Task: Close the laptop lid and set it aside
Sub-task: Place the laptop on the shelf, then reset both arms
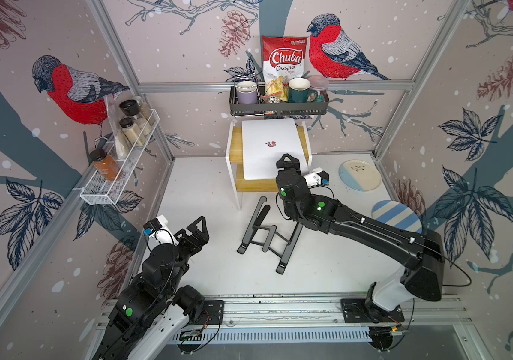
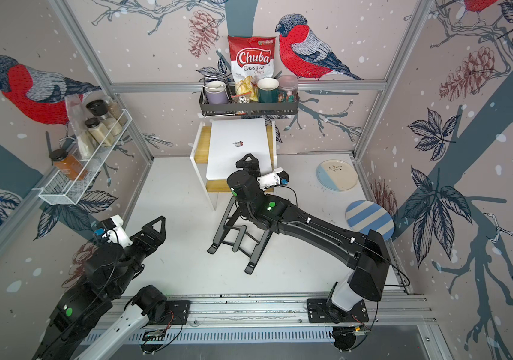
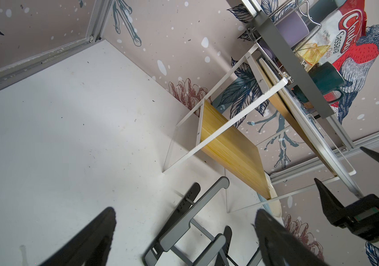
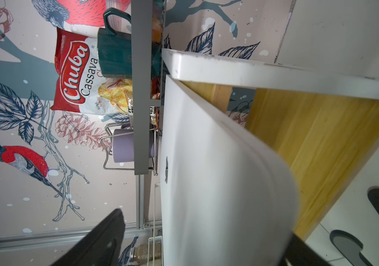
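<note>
Has the laptop (image 1: 269,146) lying flat on the upper wooden tier of the white-framed shelf (image 1: 234,146) at the back, below the black wall basket (image 1: 280,107). Has the laptop lid (image 4: 207,161) fully shut, silver-white outside up, logo showing in both top views. Holds the right gripper (image 1: 287,165) at the laptop's near right corner, released: jaws spread wide, 1 of the fingers (image 4: 101,239) well clear above the lid, the other by the underside of the near edge. Straddles that edge without clamping it; cannot tell whether the lower finger touches. Hangs the left gripper (image 1: 193,231) over the bare table (image 1: 205,187) on the left, also released, its 2 fingers apart with nothing between them. Has the black folding stand (image 1: 267,237) on the table in front of the shelf, between the 2 arms.
</note>
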